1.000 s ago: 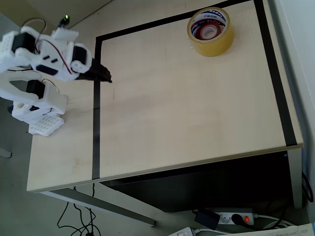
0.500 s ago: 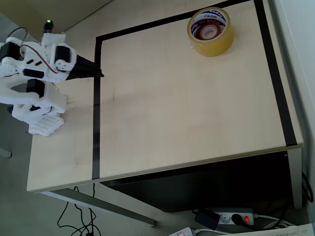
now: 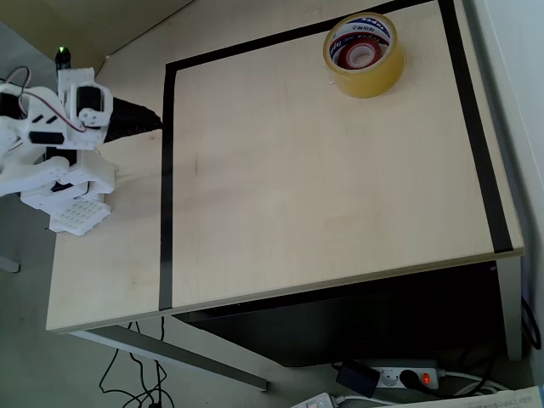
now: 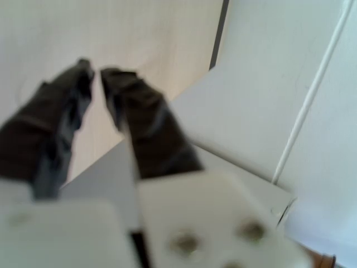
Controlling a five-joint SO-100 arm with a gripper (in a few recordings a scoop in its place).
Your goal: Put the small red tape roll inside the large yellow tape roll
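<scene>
In the wrist view the claw [image 4: 92, 75] fills the foreground, blurred: two dark fingers [image 4: 142, 131] with a narrow strip of pale surface showing between their tips, so it looks slightly spread and holds nothing. In the overhead view the claw [image 3: 144, 119] sits at the left side of the surface [image 3: 323, 195], its tip just outside the black tape border [image 3: 167, 170], folded back close to the white arm base [image 3: 64, 183]. The middle of the surface, inside the border, is bare. Well apart from the claw, near the far right corner in the overhead view, stands the large yellow tape roll [image 3: 364, 72], lying flat with its opening upward. The small red tape roll [image 3: 359, 53] lies inside that opening, against the printed white core, so by the look of it the task is already done.

The risks from here are small and mostly concern undoing the result. If the arm reaches out again toward the far corner, a finger could catch the yellow roll's rim and push it toward the nearby surface edge, or tip the red roll out. A careless sweep low over the wood could also drag on the border tape. The blur in the wrist view makes any fine judgement of the gap between the fingers unreliable
</scene>
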